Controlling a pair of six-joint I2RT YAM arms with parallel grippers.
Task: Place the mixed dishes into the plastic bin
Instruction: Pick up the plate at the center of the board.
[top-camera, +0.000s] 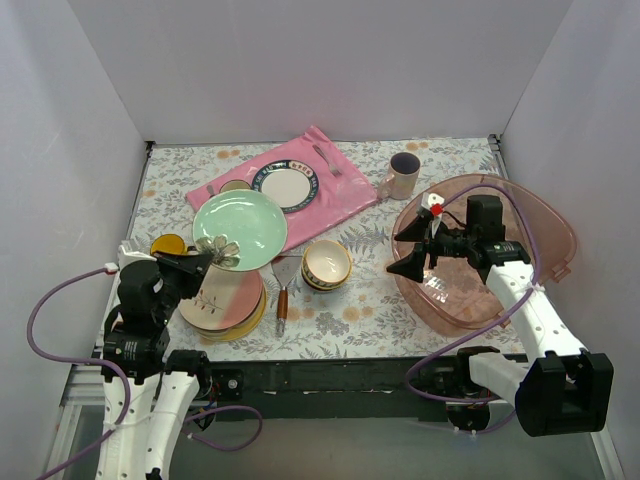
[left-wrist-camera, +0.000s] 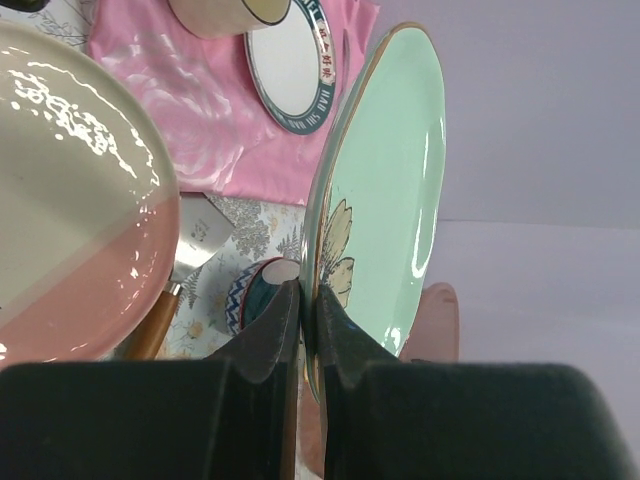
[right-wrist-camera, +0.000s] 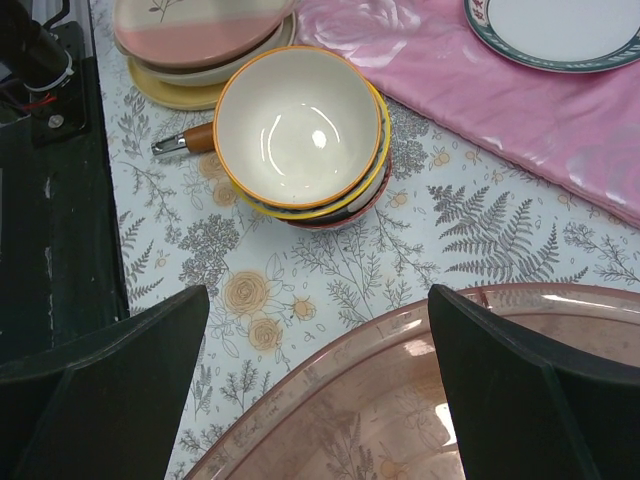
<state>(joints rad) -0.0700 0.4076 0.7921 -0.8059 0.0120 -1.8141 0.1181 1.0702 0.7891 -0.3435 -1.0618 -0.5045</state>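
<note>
My left gripper (top-camera: 214, 250) (left-wrist-camera: 308, 300) is shut on the near rim of the mint-green flowered plate (top-camera: 240, 222) (left-wrist-camera: 385, 190), which is lifted and tilted above the stack of cream/pink plates (top-camera: 225, 300) (left-wrist-camera: 70, 210). Stacked small bowls (top-camera: 326, 264) (right-wrist-camera: 300, 125) sit mid-table. A pinkish mug (top-camera: 404, 175) with a dark inside stands at the back. A yellow mug (top-camera: 168, 245) shows partly behind the left arm. The plastic bin (top-camera: 490, 250) (right-wrist-camera: 400, 330) is on the right. Over its left rim my right gripper (top-camera: 410, 262) (right-wrist-camera: 318, 300) hangs open with nothing in it.
A pink mat (top-camera: 300, 175) (left-wrist-camera: 190, 100) (right-wrist-camera: 480, 90) at the back carries a white plate with a dark blue rim (top-camera: 285, 186) (left-wrist-camera: 290, 60) (right-wrist-camera: 560, 30). A wooden-handled spatula (top-camera: 283, 290) (right-wrist-camera: 185, 140) lies between the plate stack and the bowls. Walls enclose three sides of the table.
</note>
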